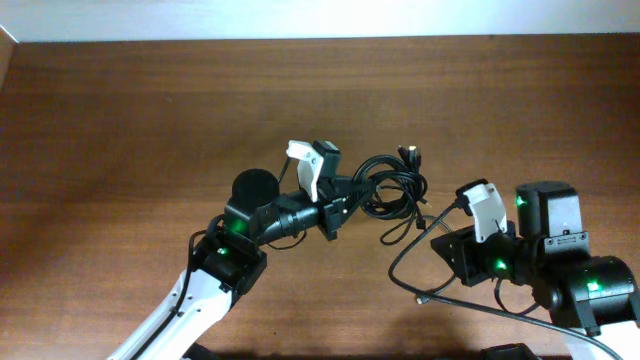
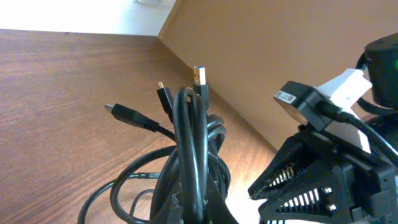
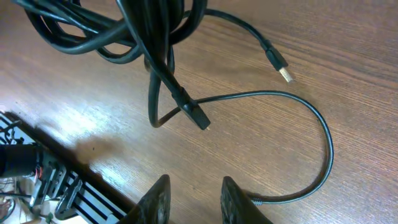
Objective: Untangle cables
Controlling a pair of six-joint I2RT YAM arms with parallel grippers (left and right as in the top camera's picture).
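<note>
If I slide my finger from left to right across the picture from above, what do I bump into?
left arm → left claw → cable bundle → right claw → right arm

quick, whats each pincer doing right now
left pincer: looks closed on the cables
right pincer: open, holding nothing
</note>
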